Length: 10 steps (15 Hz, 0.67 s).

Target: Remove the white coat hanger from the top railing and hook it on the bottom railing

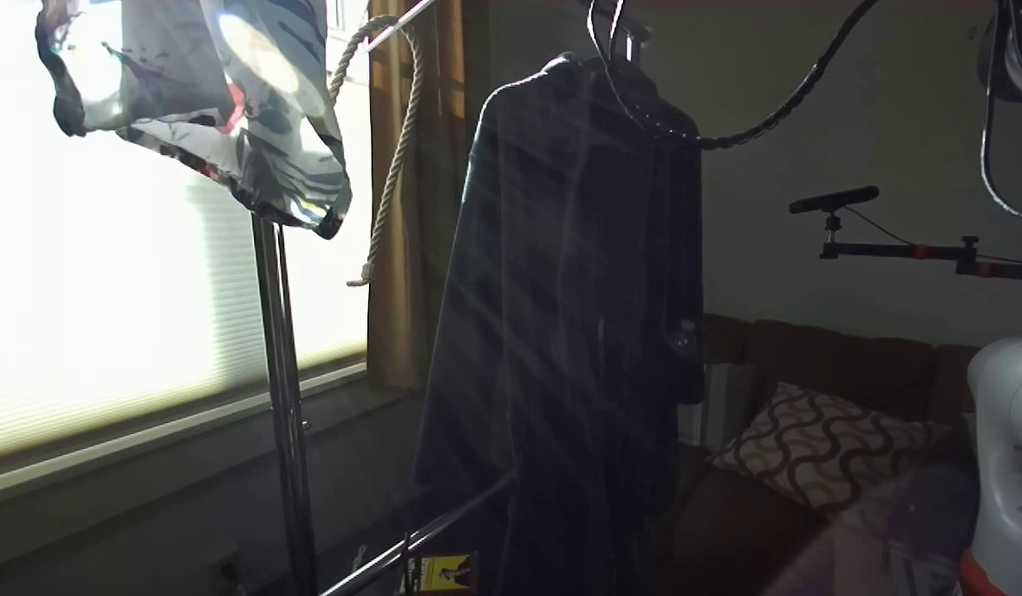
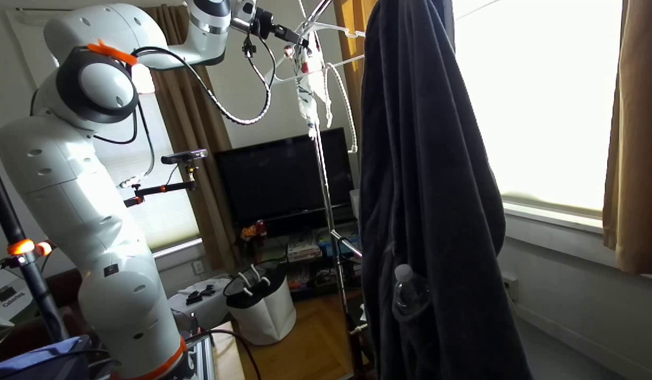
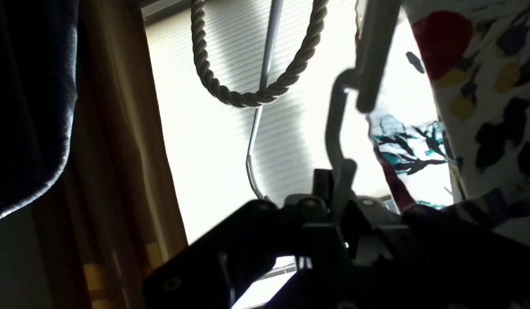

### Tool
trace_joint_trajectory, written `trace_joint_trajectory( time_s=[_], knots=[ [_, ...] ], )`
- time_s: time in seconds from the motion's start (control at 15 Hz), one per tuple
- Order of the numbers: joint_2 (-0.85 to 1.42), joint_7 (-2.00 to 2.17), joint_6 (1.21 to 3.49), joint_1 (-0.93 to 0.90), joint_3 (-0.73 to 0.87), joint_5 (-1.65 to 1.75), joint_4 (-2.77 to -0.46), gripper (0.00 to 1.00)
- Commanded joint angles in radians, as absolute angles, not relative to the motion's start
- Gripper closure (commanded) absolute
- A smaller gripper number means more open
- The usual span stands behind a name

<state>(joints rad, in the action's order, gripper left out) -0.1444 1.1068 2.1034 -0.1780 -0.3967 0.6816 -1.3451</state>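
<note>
The white coat hanger (image 2: 333, 27) hangs at the top railing (image 2: 319, 10) in an exterior view, beside a floral garment (image 2: 306, 89). In the wrist view the pale hanger (image 3: 378, 51) runs down into the jaws. My gripper (image 3: 337, 189) looks shut on the notched part of the hanger. The gripper (image 2: 305, 43) sits just below the railing in an exterior view; it is out of frame in an exterior view where the floral garment (image 1: 229, 124) shows large. The bottom railing (image 1: 419, 534) is low and partly hidden by a dark robe (image 1: 577, 290); it also shows in an exterior view (image 2: 348, 245).
The dark robe (image 2: 431, 184) hangs close to the rack's middle and shows at the wrist view's left (image 3: 28, 98). A rope (image 1: 391, 182) loops over the white hanger's lower bar. The rack's chrome post (image 1: 283, 397) stands near the window. A cable (image 2: 236, 119) hangs from the arm.
</note>
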Motion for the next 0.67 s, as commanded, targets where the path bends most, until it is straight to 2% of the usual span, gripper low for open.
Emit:
trace_joint_trajectory(
  time_s=[0.0, 0.33, 0.4, 0.6],
  knots=[
    [-0.22, 1.235, 2.06, -0.15, -0.392, 0.756, -1.432, 0.99],
    [-0.293, 1.355, 2.005, -0.126, -0.373, 0.768, -1.538, 0.99],
    [-0.22, 1.297, 2.012, -0.14, -0.38, 0.755, -1.44, 0.95],
    [-0.245, 1.333, 2.012, -0.129, -0.379, 0.767, -1.478, 0.99]
  ],
)
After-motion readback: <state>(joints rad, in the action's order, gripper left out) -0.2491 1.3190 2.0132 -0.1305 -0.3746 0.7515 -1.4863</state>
